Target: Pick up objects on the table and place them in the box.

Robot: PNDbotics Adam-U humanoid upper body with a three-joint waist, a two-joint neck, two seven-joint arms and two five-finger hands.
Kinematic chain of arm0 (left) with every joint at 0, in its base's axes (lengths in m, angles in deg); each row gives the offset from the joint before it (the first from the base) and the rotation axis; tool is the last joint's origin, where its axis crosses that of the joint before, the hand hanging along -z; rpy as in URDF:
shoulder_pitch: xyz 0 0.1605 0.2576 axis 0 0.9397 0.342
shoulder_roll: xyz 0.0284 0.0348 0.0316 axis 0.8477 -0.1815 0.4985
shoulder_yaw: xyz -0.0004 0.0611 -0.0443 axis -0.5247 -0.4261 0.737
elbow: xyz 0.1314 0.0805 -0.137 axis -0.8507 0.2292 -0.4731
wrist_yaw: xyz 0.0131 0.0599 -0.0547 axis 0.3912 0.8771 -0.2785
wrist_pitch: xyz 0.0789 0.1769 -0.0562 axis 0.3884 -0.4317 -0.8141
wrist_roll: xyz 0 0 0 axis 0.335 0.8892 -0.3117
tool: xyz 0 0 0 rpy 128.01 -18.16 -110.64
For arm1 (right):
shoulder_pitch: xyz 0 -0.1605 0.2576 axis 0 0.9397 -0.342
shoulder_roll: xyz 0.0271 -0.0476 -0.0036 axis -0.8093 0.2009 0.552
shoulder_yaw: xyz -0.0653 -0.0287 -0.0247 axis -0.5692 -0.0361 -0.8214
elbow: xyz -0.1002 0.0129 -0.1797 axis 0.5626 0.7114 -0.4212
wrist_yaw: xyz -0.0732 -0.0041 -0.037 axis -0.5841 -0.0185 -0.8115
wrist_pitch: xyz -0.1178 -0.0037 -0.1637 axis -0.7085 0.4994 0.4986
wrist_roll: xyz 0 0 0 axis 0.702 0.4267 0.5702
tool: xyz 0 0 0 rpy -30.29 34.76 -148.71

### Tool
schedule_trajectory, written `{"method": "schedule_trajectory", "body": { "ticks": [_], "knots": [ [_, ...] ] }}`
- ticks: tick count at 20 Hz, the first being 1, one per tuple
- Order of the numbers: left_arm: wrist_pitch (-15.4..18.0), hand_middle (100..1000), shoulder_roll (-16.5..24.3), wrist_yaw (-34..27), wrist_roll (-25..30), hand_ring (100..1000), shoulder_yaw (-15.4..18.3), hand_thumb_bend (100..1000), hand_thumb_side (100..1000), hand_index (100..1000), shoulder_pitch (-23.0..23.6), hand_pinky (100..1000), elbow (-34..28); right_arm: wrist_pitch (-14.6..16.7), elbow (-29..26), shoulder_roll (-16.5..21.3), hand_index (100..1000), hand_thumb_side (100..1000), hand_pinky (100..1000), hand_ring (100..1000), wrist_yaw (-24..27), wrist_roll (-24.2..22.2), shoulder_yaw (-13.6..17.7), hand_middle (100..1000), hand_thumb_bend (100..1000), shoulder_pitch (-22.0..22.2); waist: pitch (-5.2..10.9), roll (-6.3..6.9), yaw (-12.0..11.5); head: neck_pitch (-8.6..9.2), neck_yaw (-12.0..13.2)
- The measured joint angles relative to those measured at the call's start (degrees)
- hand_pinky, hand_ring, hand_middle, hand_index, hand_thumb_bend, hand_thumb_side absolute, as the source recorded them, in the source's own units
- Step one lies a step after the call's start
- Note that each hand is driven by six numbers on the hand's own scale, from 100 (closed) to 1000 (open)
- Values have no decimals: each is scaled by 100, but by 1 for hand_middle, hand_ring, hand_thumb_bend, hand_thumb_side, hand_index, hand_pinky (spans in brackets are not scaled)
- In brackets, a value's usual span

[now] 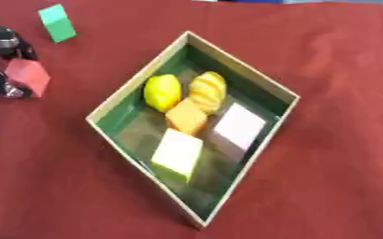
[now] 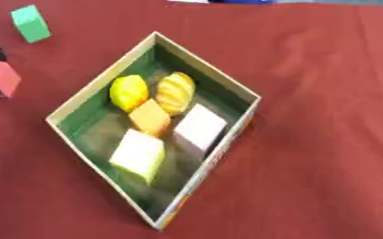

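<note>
Red cloth covers the table (image 1: 334, 70) edge to edge. Left eye view: left hand (image 1: 0, 60) at the left edge, black fingers curled round a red cube (image 1: 29, 76), one above and one below it; cube looks low, at or just off the cloth, can't tell which. Green cube (image 1: 57, 22) sits apart, up near the far left. Box (image 1: 227, 65) centre, green-lined, already holds a yellow lemon-like fruit (image 1: 162, 92), a striped yellow-orange fruit (image 1: 208, 91), an orange cube (image 1: 187, 117), a white cube (image 1: 240, 126) and a pale yellow cube (image 1: 178, 152).

Right eye view: same layout, only a sliver of the hand shows at the left edge beside the red cube. Right hand not visible.

Step, as I judge it: grasp of the red cube. Next move calls for lift, carry right over the box's far-left wall, release into the free space. Green cube remains after.
</note>
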State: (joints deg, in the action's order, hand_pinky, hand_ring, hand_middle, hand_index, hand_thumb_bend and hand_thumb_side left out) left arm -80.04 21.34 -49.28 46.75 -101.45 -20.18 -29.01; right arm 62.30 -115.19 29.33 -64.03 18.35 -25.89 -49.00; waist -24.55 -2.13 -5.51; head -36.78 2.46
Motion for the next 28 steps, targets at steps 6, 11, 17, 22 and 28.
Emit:
{"method": "schedule_trajectory", "body": {
  "ticks": [6, 11, 17, 22, 28],
  "knots": [
    [-162, 618, 1, -396, 101, 676, 31, 371, 100, 715, -49, 748, -621, -7, 0, -1, 798, 651, 816, 836, 4, -10, 30, 687, 100, 47, 127, 69, -23, -28, -27],
    [-310, 630, -72, -930, 350, 682, -89, 393, 100, 731, -237, 753, -1253, -14, 0, -1, 798, 647, 815, 836, 29, -23, 31, 687, 100, 47, 264, 135, -23, -77, -75],
    [-567, 647, -401, -1451, 687, 708, -440, 421, 100, 753, -549, 761, -1970, -35, 0, -1, 797, 645, 815, 836, 55, -45, 32, 687, 100, 47, 337, 217, 9, -103, -113],
    [-756, 643, -706, -1654, 879, 704, -667, 419, 100, 755, -736, 757, -2144, -39, 0, -1, 796, 647, 814, 835, 72, -49, 32, 687, 100, 44, 347, 273, 45, -105, -129],
    [-830, 638, -1129, -1749, 946, 681, -896, 361, 100, 757, -902, 747, -2055, -57, 0, -3, 795, 649, 814, 835, 108, -68, 32, 685, 100, 37, 351, 303, 90, -144, -140]
  ]
}}
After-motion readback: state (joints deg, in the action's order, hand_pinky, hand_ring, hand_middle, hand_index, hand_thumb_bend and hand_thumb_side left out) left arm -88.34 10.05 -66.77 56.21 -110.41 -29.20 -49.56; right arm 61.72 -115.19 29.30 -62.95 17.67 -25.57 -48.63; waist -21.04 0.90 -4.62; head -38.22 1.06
